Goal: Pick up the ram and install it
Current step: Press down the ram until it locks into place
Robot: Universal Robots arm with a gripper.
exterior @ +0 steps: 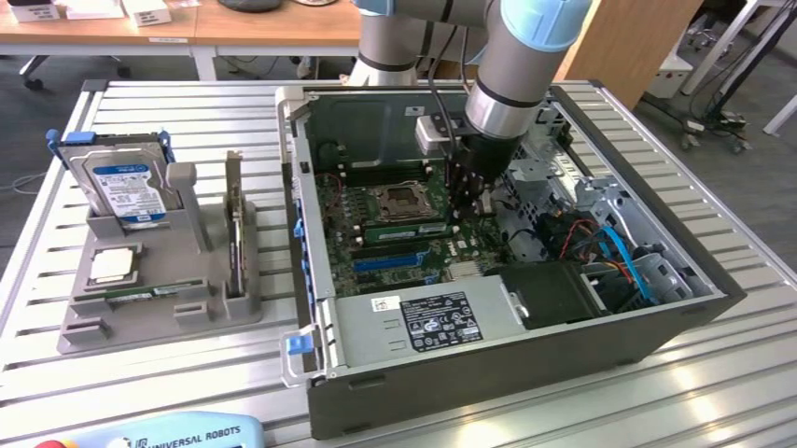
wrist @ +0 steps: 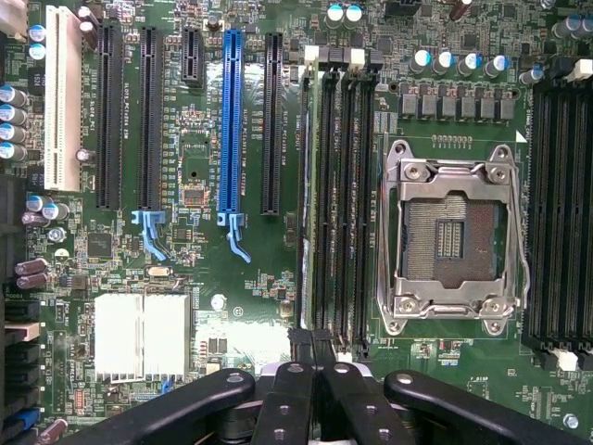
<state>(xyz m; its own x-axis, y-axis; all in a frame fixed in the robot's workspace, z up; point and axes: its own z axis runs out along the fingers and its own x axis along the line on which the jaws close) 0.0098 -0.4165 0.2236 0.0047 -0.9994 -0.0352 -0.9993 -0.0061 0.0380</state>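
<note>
Slatted metal table (exterior: 697,373), open computer case (exterior: 498,364) on it; arm is working down inside over the green board (wrist: 232,306).

Gripper (wrist: 313,345) is sitting pressed together at the end of the memory slots (wrist: 338,195) beside the empty processor socket (wrist: 451,236). The ram (exterior: 409,227) looks to be lying in a slot just beside the fingers, seating not confirmable. To do this well: be pushing straight down, keeping the stick square to the slot, watching the end clips.

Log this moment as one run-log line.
gripper: shut | position: inside PC case, over memory slots | ram: seated in slot
</note>
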